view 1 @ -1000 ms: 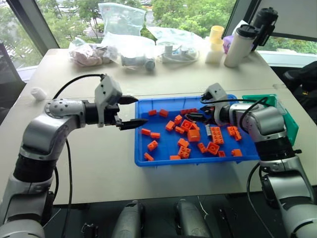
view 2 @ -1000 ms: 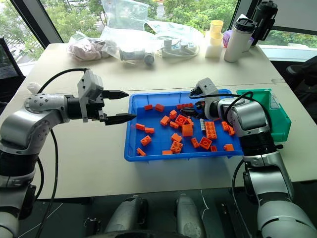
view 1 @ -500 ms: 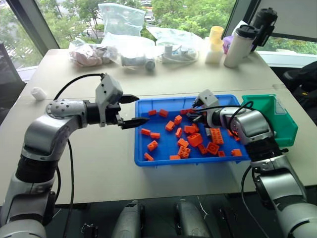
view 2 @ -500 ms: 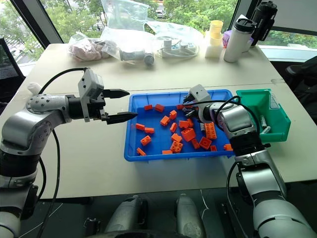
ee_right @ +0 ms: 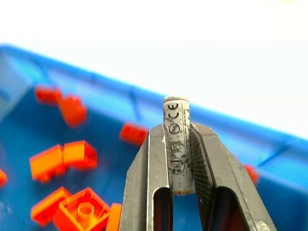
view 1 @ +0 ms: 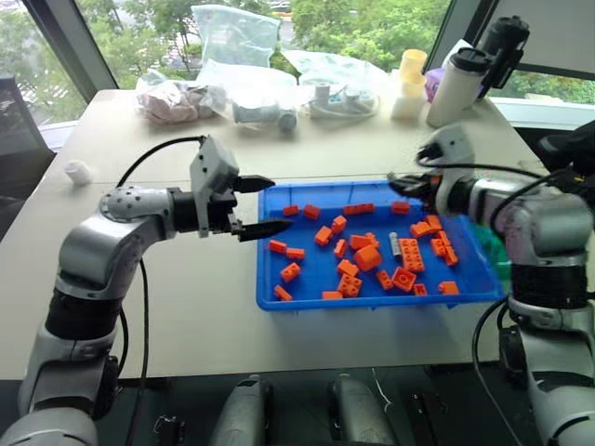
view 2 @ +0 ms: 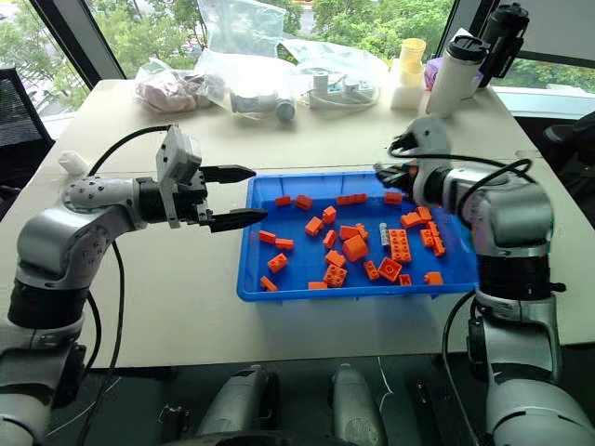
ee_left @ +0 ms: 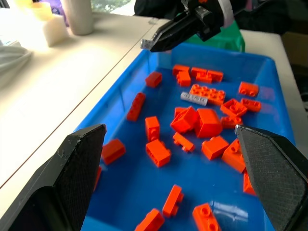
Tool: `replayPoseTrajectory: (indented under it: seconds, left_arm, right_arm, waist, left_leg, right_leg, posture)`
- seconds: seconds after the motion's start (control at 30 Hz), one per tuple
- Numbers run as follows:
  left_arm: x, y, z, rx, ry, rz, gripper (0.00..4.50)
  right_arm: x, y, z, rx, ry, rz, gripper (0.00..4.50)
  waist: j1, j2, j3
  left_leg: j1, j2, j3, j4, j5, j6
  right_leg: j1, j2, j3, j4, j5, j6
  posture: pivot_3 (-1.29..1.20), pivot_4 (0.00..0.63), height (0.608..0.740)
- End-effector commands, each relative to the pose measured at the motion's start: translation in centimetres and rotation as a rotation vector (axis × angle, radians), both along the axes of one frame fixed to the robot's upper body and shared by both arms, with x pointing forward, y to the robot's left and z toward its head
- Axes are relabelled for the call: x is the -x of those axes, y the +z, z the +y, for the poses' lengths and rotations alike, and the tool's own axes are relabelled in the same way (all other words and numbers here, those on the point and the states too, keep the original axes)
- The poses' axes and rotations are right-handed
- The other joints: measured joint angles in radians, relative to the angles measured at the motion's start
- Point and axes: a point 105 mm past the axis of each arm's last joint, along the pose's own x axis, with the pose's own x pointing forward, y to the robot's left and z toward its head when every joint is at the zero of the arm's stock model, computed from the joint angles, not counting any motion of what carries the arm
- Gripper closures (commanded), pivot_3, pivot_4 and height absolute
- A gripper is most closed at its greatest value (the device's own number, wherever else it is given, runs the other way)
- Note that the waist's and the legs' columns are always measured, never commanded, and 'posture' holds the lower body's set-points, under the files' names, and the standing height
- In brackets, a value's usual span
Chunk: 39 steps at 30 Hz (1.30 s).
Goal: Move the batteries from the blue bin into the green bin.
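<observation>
**A:** Silver in the pinch! The right gripper has its fingers pressed onto a battery, held upright between the pads above the far side of the blue bin.

**B:** Why upright like that?

**A:** My guess: a grip across the middle keeps it from rolling out on the way over. The green bin sits just beyond the blue one's right end, so I'd say the carry is short.

**B:** And the left gripper?

**A:** Spread wide, holding nothing, hovering at the blue bin's left edge. I read it as parked clear so the arms don't meet.

**B:** Count for me.

**A:** One battery in the fingers. One second battery lying flat among the bricks, right of centre in the blue bin. Bricks, roughly twenty, all orange; a few overlap, so I can't be exact. Two bins, two grippers.

**B:** Any batteries in the green bin?

**A:** Can't tell, its inside is hidden by the right arm.
</observation>
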Motion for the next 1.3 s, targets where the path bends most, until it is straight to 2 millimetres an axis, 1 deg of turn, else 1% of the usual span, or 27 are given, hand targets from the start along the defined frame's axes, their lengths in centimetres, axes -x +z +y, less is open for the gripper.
replayPoseTrajectory:
  seconds: [0.03, 0.07, 0.1, 0.17, 0.2, 0.23, 0.37, 0.47, 0.53, 0.57, 0.63, 0.73, 0.8, 0.87, 0.93, 0.97, 1.0, 1.07, 1.13, 1.17, 1.23, 1.3]
  left_arm:
    - [0.7, 0.2, -1.7, -0.009, -0.082, -0.024, 0.00]
    - [0.8, 0.1, -1.9, -0.011, -0.094, -0.022, 0.00]
    - [0.9, 0.0, -2.4, -0.004, -0.116, -0.017, 0.00]
    - [0.9, -0.2, -3.5, -0.017, -0.166, -0.016, 0.00]
    - [0.8, -0.5, -3.8, -0.034, -0.181, -0.018, 0.00]
    - [0.7, -0.7, -3.9, -0.050, -0.188, -0.019, 0.00]
    - [0.3, -1.1, -4.0, -0.065, -0.195, -0.021, 0.00]
    - [-0.1, -1.3, -3.9, -0.074, -0.181, -0.030, 0.00]
    - [-0.3, -1.3, -3.6, -0.082, -0.169, -0.033, 0.00]
    - [-0.4, -1.3, -3.4, -0.084, -0.163, -0.034, 0.00]
    - [-0.4, -1.2, -3.0, -0.088, -0.152, -0.036, 0.00]
    - [-0.5, -1.1, -2.7, -0.095, -0.140, -0.038, 0.00]
    - [-0.4, -1.0, -2.2, -0.098, -0.131, -0.034, 0.00]
    - [-0.3, -1.0, -1.9, -0.099, -0.128, -0.029, 0.00]
    - [-0.3, -0.6, -1.7, -0.082, -0.125, -0.029, 0.00]
    - [-0.3, -0.2, -1.7, -0.056, -0.128, -0.020, 0.00]
    - [-0.1, 0.1, -1.8, -0.041, -0.138, -0.013, 0.00]
    - [0.2, 0.1, -1.8, -0.052, -0.162, -0.008, 0.00]
    - [0.8, -0.3, -1.8, -0.088, -0.194, 0.007, 0.00]
    - [1.1, -0.8, -1.6, -0.127, -0.206, 0.017, 0.00]
    - [1.2, -1.8, -1.2, -0.191, -0.206, 0.013, 0.00]
    - [1.2, -2.0, -1.1, -0.202, -0.196, 0.013, 0.00]
  right_arm:
    - [1.7, 3.7, -4.9, -0.032, -0.184, -0.136, 4.46]
    - [1.9, 3.8, -5.5, -0.030, -0.211, -0.141, 4.46]
    - [2.4, 3.6, -6.9, -0.018, -0.257, -0.140, 4.46]
    - [3.8, 2.5, -9.7, 0.051, -0.342, -0.105, 4.46]
    - [4.4, 1.9, -10.7, 0.085, -0.376, -0.084, 4.46]
    - [4.7, 1.4, -11.3, 0.109, -0.397, -0.068, 4.46]
    - [5.3, -0.3, -12.1, 0.111, -0.424, -0.016, 4.46]
    - [5.3, -1.3, -12.5, 0.113, -0.429, 0.006, 4.46]
    - [5.2, -1.8, -12.8, 0.118, -0.437, 0.012, 3.37]
    - [5.2, -1.9, -12.9, 0.125, -0.440, 0.013, 2.96]
    - [5.0, -1.8, -13.1, 0.133, -0.445, 0.011, 1.87]
    - [4.8, -1.4, -13.5, 0.150, -0.459, -0.004, 0.42]
    - [4.6, -0.6, -13.6, 0.170, -0.454, -0.036, 0.42]
    - [4.1, 0.5, -12.9, 0.169, -0.418, -0.088, 0.42]
    - [3.6, 1.8, -9.3, 0.105, -0.215, -0.145, 0.42]
    - [3.6, 2.1, -7.2, 0.065, -0.102, -0.154, 0.42]
    - [3.6, 1.9, -5.4, 0.043, -0.009, -0.137, 0.42]
    - [3.6, 0.8, -3.4, 0.057, 0.093, -0.076, 0.42]
    - [3.4, -0.8, -1.7, 0.071, 0.154, -0.007, 0.42]
    - [3.3, -1.9, -0.7, 0.083, 0.192, 0.031, 0.42]
    - [3.5, -3.8, 0.4, 0.128, 0.241, 0.089, 0.42]
    - [3.5, -5.4, 0.7, 0.173, 0.247, 0.133, 0.42]
  waist:
    - [-0.002, 0.000, 0.000]
    - [-0.005, 0.000, 0.000]
    - [-0.006, 0.000, 0.000]
    - [-0.007, 0.000, 0.000]
    - [-0.006, 0.000, 0.000]
    - [-0.006, 0.000, 0.000]
    - [-0.019, 0.001, 0.000]
    - [-0.016, 0.001, 0.000]
    - [-0.012, 0.001, 0.000]
    - [-0.011, 0.001, 0.000]
    - [-0.009, 0.001, 0.000]
    - [-0.007, 0.001, 0.000]
    - [-0.008, 0.001, 0.000]
    - [-0.009, 0.001, 0.000]
    - [-0.013, 0.001, 0.000]
    - [-0.015, 0.001, 0.000]
    - [-0.016, 0.001, 0.000]
    - [-0.015, 0.001, 0.000]
    - [-0.012, 0.000, 0.000]
    - [-0.009, 0.000, 0.000]
    - [-0.006, 0.000, 0.000]
    - [-0.003, 0.000, 0.000]
  left_leg:
    - [0.000, 0.000, 0.000, 0.000, 0.000, 0.000]
    - [0.000, 0.000, 0.000, 0.000, 0.000, 0.000]
    - [0.000, 0.000, 0.000, 0.000, 0.000, 0.000]
    - [0.000, 0.001, 0.000, 0.000, 0.000, 0.000]
    - [0.000, 0.001, 0.000, 0.000, 0.000, 0.000]
    - [0.000, 0.001, 0.001, 0.000, 0.000, 0.000]
    - [0.003, 0.001, 0.003, -0.001, 0.000, 0.000]
    - [0.004, 0.002, 0.002, -0.001, 0.000, 0.000]
    - [0.004, 0.002, 0.002, -0.001, 0.000, 0.000]
    - [0.004, 0.002, 0.002, 0.000, 0.000, 0.000]
    - [0.003, 0.002, 0.003, 0.000, 0.000, 0.000]
    - [0.003, 0.001, 0.002, 0.000, 0.000, 0.000]
    - [0.003, 0.001, 0.002, 0.000, 0.000, 0.000]
    - [0.003, 0.001, 0.002, 0.000, 0.000, 0.000]
    - [0.003, 0.002, 0.002, 0.000, 0.000, 0.000]
    - [0.003, 0.002, 0.002, 0.000, 0.000, 0.000]
    - [0.003, 0.002, 0.002, 0.000, 0.000, 0.000]
    - [0.004, 0.003, 0.002, 0.000, 0.000, 0.000]
    - [0.004, 0.003, 0.001, 0.000, 0.000, 0.000]
    - [0.003, 0.002, 0.001, 0.000, 0.000, 0.000]
    - [0.003, 0.002, 0.001, 0.000, 0.000, 0.000]
    - [0.003, 0.001, 0.001, 0.000, 0.000, 0.000]
  right_leg:
    - [0.000, 0.000, 0.000, 0.000, 0.000, 0.000]
    - [0.000, 0.000, 0.000, 0.000, 0.000, 0.000]
    - [0.000, 0.000, 0.000, 0.000, 0.000, 0.000]
    - [0.000, 0.001, 0.000, 0.000, 0.000, 0.000]
    - [0.000, 0.001, 0.001, 0.000, 0.000, 0.000]
    - [0.000, 0.002, 0.001, 0.000, 0.000, 0.000]
    - [0.000, 0.003, 0.005, 0.002, 0.000, 0.000]
    - [0.000, 0.005, 0.005, 0.002, 0.000, 0.000]
    - [0.000, 0.005, 0.005, 0.002, 0.000, 0.000]
    - [0.000, 0.005, 0.005, 0.002, 0.000, 0.000]
    - [0.000, 0.005, 0.005, 0.002, 0.000, 0.000]
    - [0.000, 0.005, 0.005, 0.002, 0.000, 0.000]
    - [0.000, 0.004, 0.005, 0.002, 0.000, 0.000]
    - [0.000, 0.005, 0.005, 0.002, 0.000, 0.000]
    - [0.000, 0.005, 0.005, 0.002, 0.000, 0.000]
    - [0.000, 0.005, 0.005, 0.002, 0.000, 0.000]
    - [0.000, 0.006, 0.005, 0.002, 0.000, 0.000]
    - [0.000, 0.006, 0.005, 0.002, 0.000, 0.000]
    - [0.000, 0.006, 0.005, 0.002, 0.000, 0.000]
    - [0.000, 0.006, 0.005, 0.002, 0.000, 0.000]
    - [0.000, 0.005, 0.005, 0.002, 0.000, 0.000]
    - [0.000, 0.004, 0.005, 0.002, 0.000, 0.000]
  posture:
    - [0.00, 0.150, 0.740]
    - [0.00, 0.150, 0.740]
    - [0.00, 0.150, 0.740]
    - [0.00, 0.150, 0.740]
    - [0.00, 0.150, 0.740]
    - [0.00, 0.150, 0.740]
    - [0.00, 0.150, 0.740]
    - [0.00, 0.150, 0.740]
    - [0.00, 0.150, 0.740]
    - [0.00, 0.150, 0.740]
    - [0.00, 0.150, 0.740]
    - [0.00, 0.150, 0.740]
    - [0.00, 0.150, 0.740]
    - [0.00, 0.150, 0.740]
    - [0.00, 0.150, 0.740]
    - [0.00, 0.150, 0.740]
    - [0.00, 0.150, 0.740]
    - [0.00, 0.150, 0.740]
    - [0.00, 0.150, 0.740]
    - [0.00, 0.150, 0.740]
    - [0.00, 0.150, 0.740]
    - [0.00, 0.150, 0.740]
